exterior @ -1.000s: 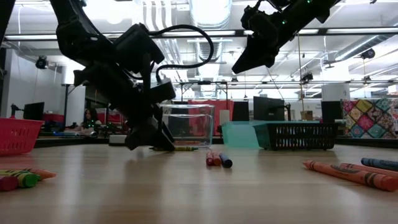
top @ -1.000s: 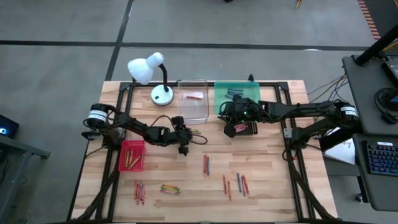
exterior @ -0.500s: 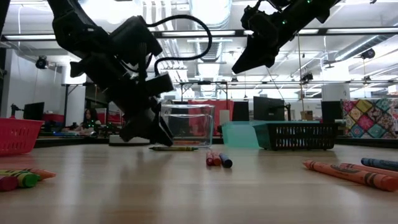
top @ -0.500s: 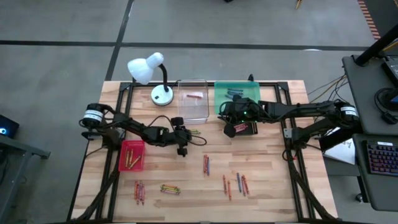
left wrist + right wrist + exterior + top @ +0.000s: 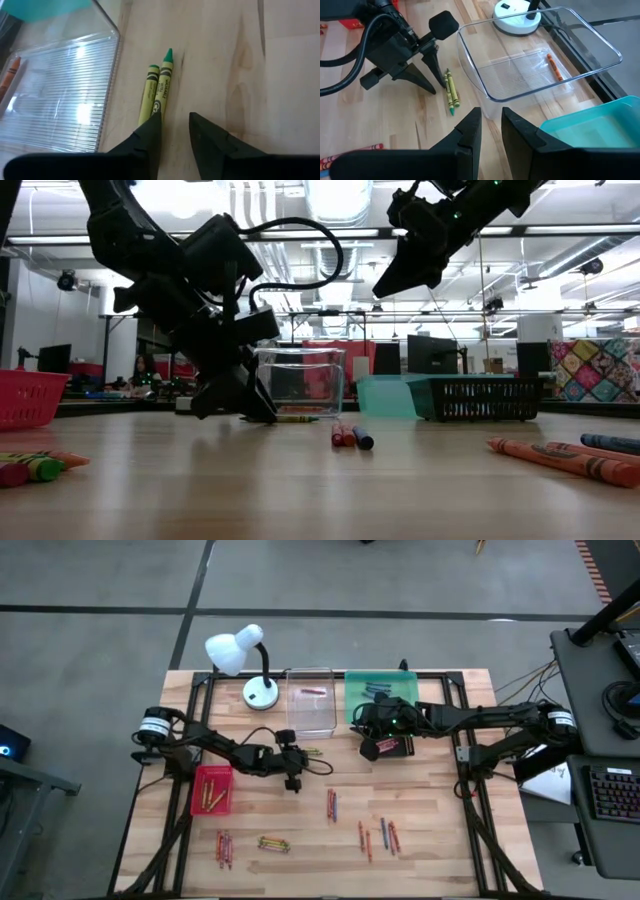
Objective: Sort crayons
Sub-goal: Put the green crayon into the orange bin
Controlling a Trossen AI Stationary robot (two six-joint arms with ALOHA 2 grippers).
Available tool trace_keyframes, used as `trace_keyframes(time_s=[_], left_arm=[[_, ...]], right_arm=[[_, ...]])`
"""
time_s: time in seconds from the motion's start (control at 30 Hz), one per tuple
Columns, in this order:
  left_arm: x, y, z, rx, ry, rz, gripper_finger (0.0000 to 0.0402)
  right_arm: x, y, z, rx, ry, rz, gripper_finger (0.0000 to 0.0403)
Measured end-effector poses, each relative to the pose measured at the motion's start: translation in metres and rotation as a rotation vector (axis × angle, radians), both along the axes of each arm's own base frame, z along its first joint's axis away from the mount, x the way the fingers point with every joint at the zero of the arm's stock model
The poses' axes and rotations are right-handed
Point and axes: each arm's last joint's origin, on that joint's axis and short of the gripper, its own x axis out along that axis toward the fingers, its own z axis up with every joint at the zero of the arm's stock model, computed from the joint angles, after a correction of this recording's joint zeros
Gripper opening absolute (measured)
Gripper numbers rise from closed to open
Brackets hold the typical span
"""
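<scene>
Two green-tipped crayons (image 5: 156, 95) with yellow-green wrappers lie side by side on the wood (image 5: 312, 752), near the clear tray (image 5: 322, 720). My left gripper (image 5: 175, 122) is low at their near ends (image 5: 436, 82). It is open by a narrow gap with nothing between the fingers. My right gripper (image 5: 491, 117) hangs high over the near edge of the teal tray (image 5: 355, 705), open by a narrow gap and holding nothing. More crayons lie in groups toward the near edge (image 5: 331, 805) (image 5: 380, 835) (image 5: 273, 843) (image 5: 224, 848). My left gripper has one fingertip (image 5: 150, 132) in front of the two crayons' near ends (image 5: 149, 114). The finger hides the spot, so I cannot tell whether it touches them. The crayons lie flat on the table, along the line of the fingers.
The red tray (image 5: 196, 790) at the left holds several crayons. One reddish crayon (image 5: 554, 67) lies in the clear tray, and dark blue ones lie in the teal tray. A white desk lamp (image 5: 245, 660) stands at the far left. Bare wood lies between the crayon groups.
My left gripper has closed partway at the near ends of the two crayons. The crayons have not moved.
</scene>
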Motion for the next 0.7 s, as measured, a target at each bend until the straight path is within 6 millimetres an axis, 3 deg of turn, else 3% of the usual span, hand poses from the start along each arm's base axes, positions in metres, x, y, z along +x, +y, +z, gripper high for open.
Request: trace_keyframes(time_s=[0.3,0.7], left_arm=[[-0.001,-0.010,0.013,-0.019,-0.043,-0.045,0.0078],[0.001,-0.008,0.018,0.071,-0.058,-0.038,0.0077]], right_arm=[[0.000,0.000,0.000,0.000,0.000,0.000,0.0066],[0.000,0.000,0.000,0.017,-0.010,-0.012,0.0066]])
